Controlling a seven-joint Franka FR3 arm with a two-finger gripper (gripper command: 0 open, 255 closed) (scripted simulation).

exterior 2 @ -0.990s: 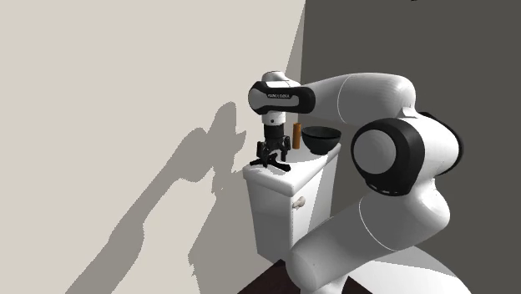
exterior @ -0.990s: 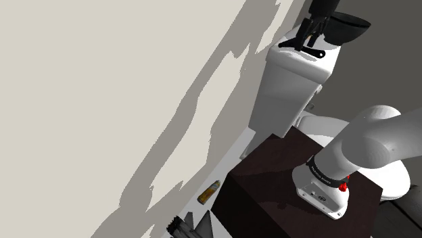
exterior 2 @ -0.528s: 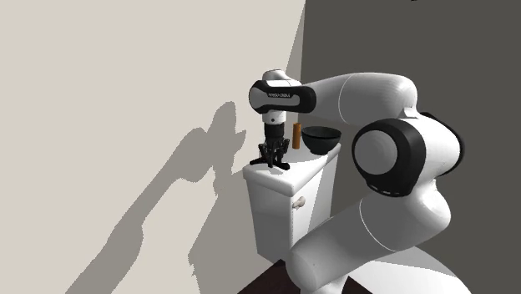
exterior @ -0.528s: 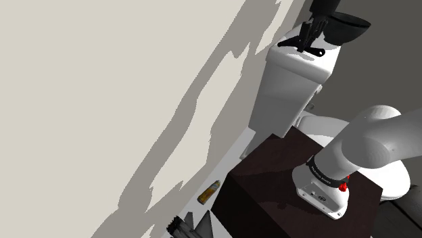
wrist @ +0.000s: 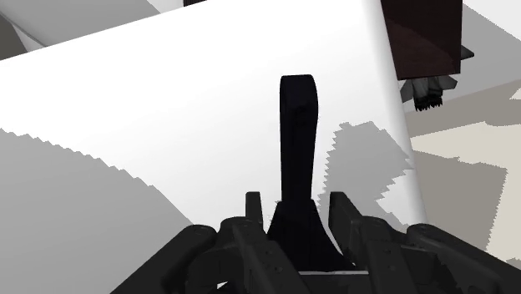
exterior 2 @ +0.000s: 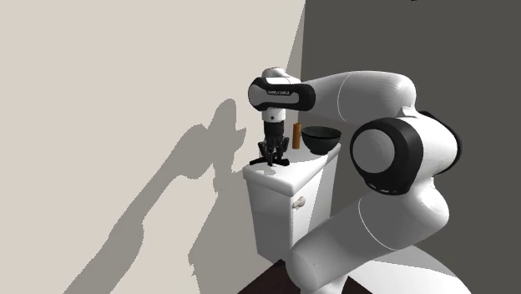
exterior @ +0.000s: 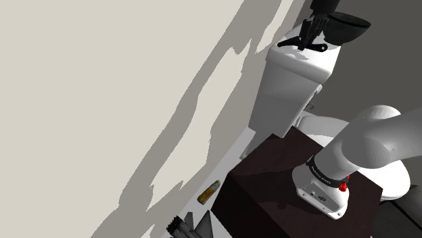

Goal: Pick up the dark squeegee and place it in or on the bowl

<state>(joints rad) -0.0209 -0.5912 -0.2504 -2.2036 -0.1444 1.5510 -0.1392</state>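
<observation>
Closest to me is the dark brown box stand (exterior: 270, 182) with the white jointed arm (exterior: 379, 135) rising off it. On the floor below the white box-shaped toilet tank (exterior: 287, 94) lies a small yellow bottle (exterior: 208, 193). Up over the tank's lid the black two-finger gripper (exterior 2: 273, 159) points straight down. Its fingers (wrist: 255, 209) sit tight against either side of the slim black long-handled squeegee (wrist: 298, 142), so I take it as clamped on the tool near its broad end, the handle sticking out ahead over the lid. The squeegee looks to hang just clear of the lid with a small shadow under it, though I would not swear to the gap. So the grasp seems made and the lift barely begun; the carry along the tank top and the release are all left to do. Further along the same lid stands the black round bowl (exterior 2: 320, 139), near the gripper but apart from it, with a thin orange-brown cylinder (exterior 2: 295, 134) upright just beside it. Behind the tank runs the plain beige wall (exterior: 101, 101), carrying the arm's shadow. The squeegee's blade end is buried between the fingers, the bowl's inside is turned away from me, and a dark spiky thing (exterior: 184, 226) on the floor below the tank, cut by the picture's edge, I cannot name
</observation>
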